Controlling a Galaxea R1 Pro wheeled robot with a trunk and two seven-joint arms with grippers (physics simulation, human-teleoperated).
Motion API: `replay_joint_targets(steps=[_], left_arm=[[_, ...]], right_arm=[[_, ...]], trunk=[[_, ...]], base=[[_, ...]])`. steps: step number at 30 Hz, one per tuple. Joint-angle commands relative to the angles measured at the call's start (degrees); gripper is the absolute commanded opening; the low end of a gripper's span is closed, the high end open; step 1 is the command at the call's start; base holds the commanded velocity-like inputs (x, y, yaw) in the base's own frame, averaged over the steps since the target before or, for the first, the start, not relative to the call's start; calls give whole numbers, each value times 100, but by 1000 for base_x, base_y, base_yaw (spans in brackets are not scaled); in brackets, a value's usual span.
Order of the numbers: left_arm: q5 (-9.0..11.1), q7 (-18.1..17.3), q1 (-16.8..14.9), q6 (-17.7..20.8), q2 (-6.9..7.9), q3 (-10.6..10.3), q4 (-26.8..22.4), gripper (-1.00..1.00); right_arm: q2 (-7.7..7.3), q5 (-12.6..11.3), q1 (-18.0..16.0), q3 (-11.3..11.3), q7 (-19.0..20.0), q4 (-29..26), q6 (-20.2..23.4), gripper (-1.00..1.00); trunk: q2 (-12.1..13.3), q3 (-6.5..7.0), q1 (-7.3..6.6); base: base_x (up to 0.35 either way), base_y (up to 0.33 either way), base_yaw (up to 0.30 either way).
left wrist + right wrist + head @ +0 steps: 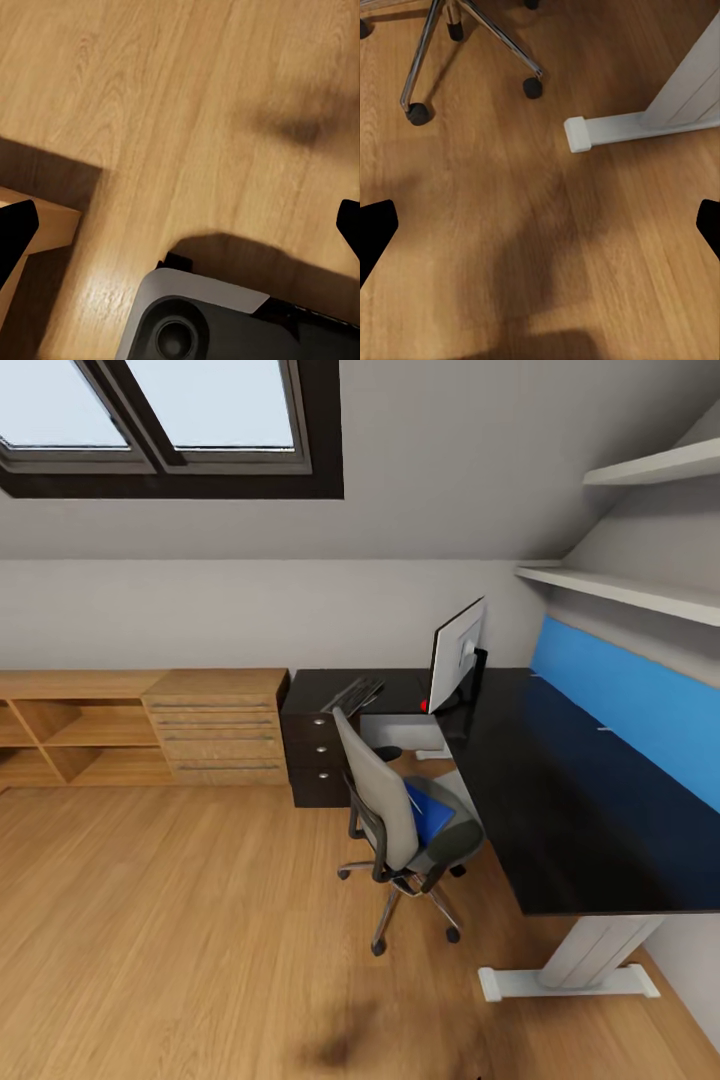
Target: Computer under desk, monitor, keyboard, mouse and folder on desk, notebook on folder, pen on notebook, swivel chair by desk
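Folder (428, 812) lying flat on swivel chair (400, 820) seat, just beside the black tabletop (560, 800) — ahead and slightly right, so nearer the right arm. Both end effectors spread open, empty, aimed down at floor (180, 940).

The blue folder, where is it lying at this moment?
In the head view, the blue folder lies on the seat of the swivel chair, just left of the black desk.

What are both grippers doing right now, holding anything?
Left gripper: open, holding nothing, over the floor.
Right gripper: open, holding nothing, over the floor.
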Motion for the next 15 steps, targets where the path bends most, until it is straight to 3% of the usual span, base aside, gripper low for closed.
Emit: replay_joint_targets(steps=[1, 15], left_arm=[[28, 5, -2, -13, -1, -4, -1, 100], [26, 5, -2, -12, -1, -4, -1, 100]], right_arm=[[2, -19, -4, -8, 4, 3, -23, 100], [-5, -6, -4, 1, 13, -5, -31, 100]], trunk=[[-47, -26, 24], [-609, -277, 331]], base=[[0, 0, 0], [0, 0, 0]])
